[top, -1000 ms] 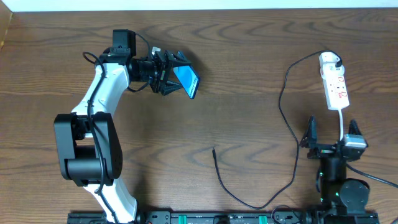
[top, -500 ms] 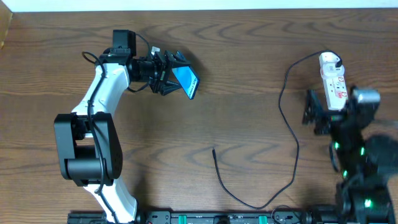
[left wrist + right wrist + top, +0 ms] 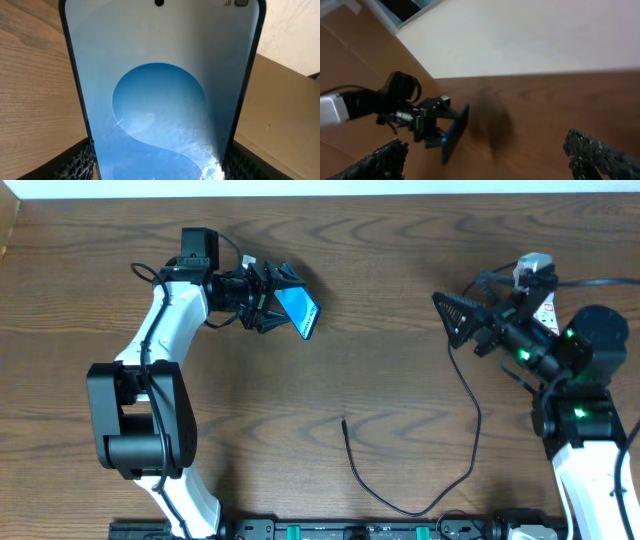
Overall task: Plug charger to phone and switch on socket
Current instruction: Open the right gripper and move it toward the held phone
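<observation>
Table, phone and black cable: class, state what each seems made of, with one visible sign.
Brown table: wood or wood-look laminate, matte; grain lines show. Slim blue-screened phone: probably glass front, glossy; a sheen crosses it. Thin black cable: likely flexible plastic or rubber sheath; it lies in loose curves.
</observation>
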You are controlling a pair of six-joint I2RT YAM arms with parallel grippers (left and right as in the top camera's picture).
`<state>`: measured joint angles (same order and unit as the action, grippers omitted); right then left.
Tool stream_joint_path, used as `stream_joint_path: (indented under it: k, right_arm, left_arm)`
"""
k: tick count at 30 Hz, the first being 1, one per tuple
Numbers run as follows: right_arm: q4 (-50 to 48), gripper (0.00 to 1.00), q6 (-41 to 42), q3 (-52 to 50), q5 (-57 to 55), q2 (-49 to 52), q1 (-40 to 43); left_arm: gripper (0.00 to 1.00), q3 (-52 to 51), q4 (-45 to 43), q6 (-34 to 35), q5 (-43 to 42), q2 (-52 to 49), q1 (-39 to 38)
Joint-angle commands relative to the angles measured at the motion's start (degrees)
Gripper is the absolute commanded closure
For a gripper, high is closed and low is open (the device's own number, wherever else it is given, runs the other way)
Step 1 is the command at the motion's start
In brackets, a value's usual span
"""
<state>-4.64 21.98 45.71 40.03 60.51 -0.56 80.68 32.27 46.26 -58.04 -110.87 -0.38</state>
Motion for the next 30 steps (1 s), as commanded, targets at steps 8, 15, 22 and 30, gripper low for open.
stream_joint_path:
  k: [8,15,22,30]
  right_arm:
    - [-0.61,0.01,15.67,1.07,2.51,10.60,-4.39]
    - [-1.01,0.01,15.69,1.07,-3.50,15.41,-11.63]
    - [-0.98,0.01,15.74,1.07,-15.78,18.58,-18.56]
    - [-0.26,0.09,20.76,1.05,-22.38,19.32,-22.88]
  left_arm:
    - [0.93,0.22,0.20,2.64,4.15,2.34,-0.37]
    - [0.93,0.22,0.17,6.21,6.86,2.34,-1.70]
    - [0.93,0.22,0.13,9.27,7.80,2.34,-3.96]
    - [0.93,0.22,-0.17,13.09,9.70,2.34,-6.12]
